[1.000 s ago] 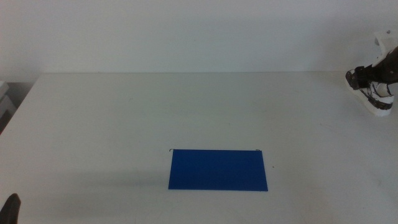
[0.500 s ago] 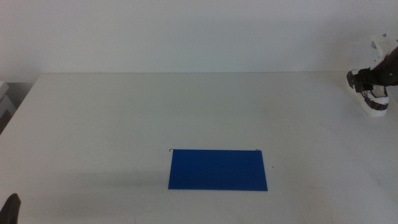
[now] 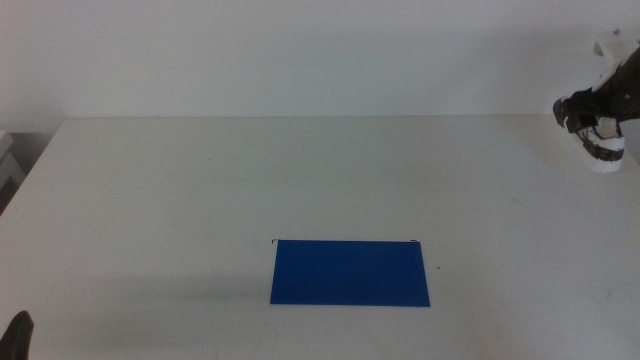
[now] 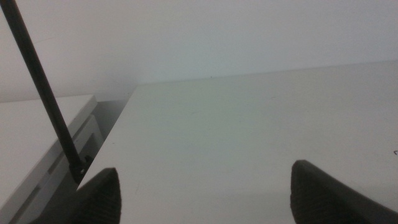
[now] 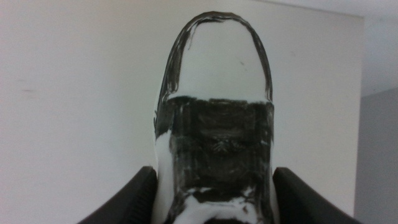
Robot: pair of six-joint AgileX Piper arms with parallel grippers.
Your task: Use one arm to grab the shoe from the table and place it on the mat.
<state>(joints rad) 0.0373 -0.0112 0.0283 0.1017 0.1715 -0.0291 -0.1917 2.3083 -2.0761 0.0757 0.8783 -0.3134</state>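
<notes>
Middle view: the right claw [image 3: 590, 112] grips the sneaker [image 3: 603, 150] at the white counter's [image 3: 200, 190] far right edge, well apart from the blue mat [image 3: 350, 272]. The left claw [image 3: 17, 332] waits bottom left.

Left wrist view: left claw [image 4: 205, 190] spread wide, empty.

Right wrist view: right claw [image 5: 211, 199] clamps both sides of the sneaker [image 5: 214, 124].

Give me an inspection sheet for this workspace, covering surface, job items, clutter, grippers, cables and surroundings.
Surface: white table, bare apart from the mat.
Job's things: blue mat flat near the front edge; shoe at the far right, toe pointing away from the wrist camera.
Clutter: nothing seen.
Grippers: right gripper at the far right edge, jaws either side of the shoe; left gripper waits at the bottom left corner, jaws open on nothing.
Cables: none seen, only a straight dark pole in the left wrist view.
Surroundings: plain white wall; pale unit beside the table's left end.
</notes>
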